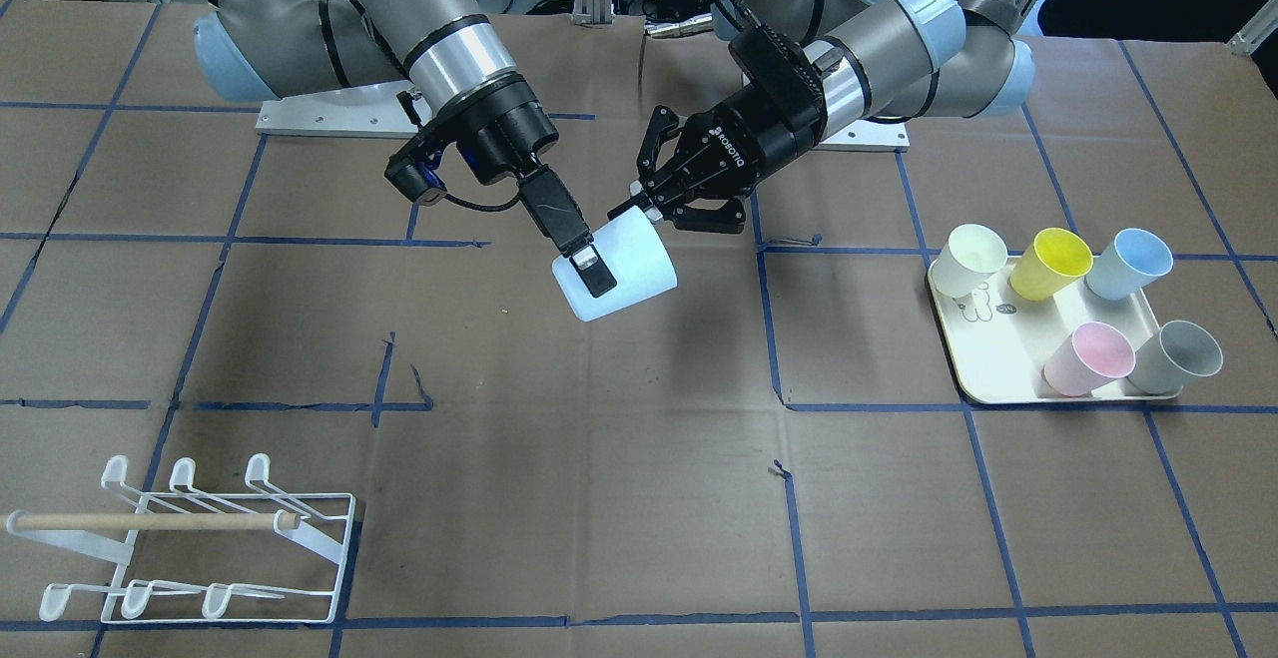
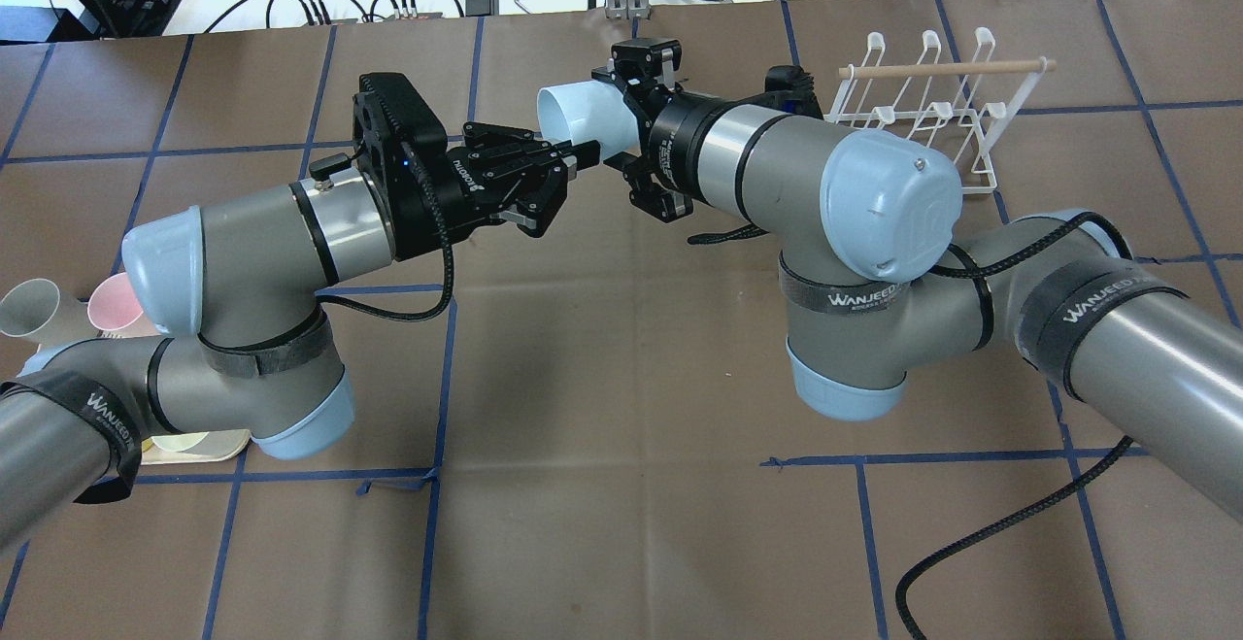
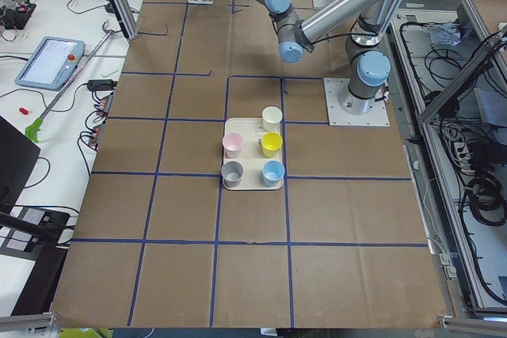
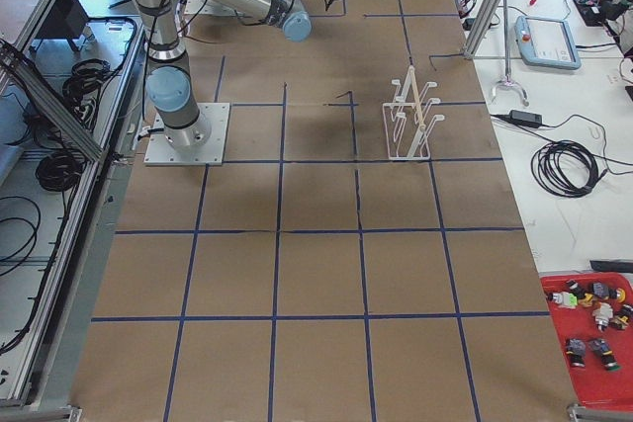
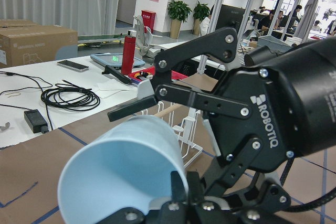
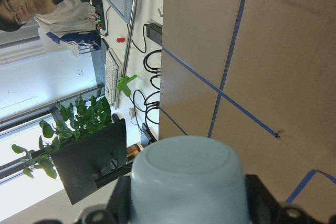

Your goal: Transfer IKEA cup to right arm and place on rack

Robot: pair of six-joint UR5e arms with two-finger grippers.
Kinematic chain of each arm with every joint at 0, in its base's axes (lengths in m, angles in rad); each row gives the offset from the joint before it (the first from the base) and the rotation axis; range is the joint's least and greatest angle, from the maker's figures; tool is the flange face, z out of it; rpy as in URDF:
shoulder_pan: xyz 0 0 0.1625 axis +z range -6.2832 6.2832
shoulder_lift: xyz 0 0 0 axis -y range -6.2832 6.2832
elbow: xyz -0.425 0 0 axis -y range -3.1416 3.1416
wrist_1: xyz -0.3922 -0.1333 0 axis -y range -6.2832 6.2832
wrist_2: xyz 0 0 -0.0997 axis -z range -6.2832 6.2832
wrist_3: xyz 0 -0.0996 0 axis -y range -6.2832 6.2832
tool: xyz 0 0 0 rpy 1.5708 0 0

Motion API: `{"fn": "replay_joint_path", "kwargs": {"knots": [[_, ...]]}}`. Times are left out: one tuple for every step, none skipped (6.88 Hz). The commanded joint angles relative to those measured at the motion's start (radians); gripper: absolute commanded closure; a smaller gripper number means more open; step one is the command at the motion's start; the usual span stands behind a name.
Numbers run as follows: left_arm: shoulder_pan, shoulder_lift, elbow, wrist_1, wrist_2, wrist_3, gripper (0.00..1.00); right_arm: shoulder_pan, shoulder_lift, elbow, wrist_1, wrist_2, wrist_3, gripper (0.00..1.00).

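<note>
The pale blue IKEA cup (image 1: pixel 629 264) hangs tilted in the air over the middle of the table, between both grippers. My left gripper (image 1: pixel 639 211) is shut on the cup's rim; it also shows in the overhead view (image 2: pixel 583 150). My right gripper (image 1: pixel 589 274) is closing around the cup's body near its base, but still wide open. The right wrist view shows the cup's base (image 6: pixel 186 177) between its fingers. The left wrist view shows the cup (image 5: pixel 121 171) with the right gripper behind it. The white wire rack (image 1: pixel 200 538) stands on the right arm's side.
A cream tray (image 1: pixel 998 378) on the left arm's side holds several cups in white, yellow, blue, pink and grey. The rack also shows in the overhead view (image 2: pixel 932 106), behind the right arm's elbow. Brown paper with blue tape lines covers the table.
</note>
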Motion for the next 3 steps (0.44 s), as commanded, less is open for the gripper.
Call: {"fn": "replay_joint_path", "kwargs": {"knots": [[0.000, -0.002, 0.008, 0.000, 0.003, 0.000, 0.83, 0.001, 0.000, 0.002, -0.002, 0.003, 0.003, 0.35], [0.000, -0.002, 0.010, 0.000, 0.003, 0.000, 0.77, 0.001, 0.000, 0.000, -0.002, 0.003, 0.003, 0.39], [0.000, -0.002, 0.013, 0.000, 0.009, 0.000, 0.68, 0.001, 0.000, 0.002, -0.002, 0.003, 0.003, 0.40]]}}
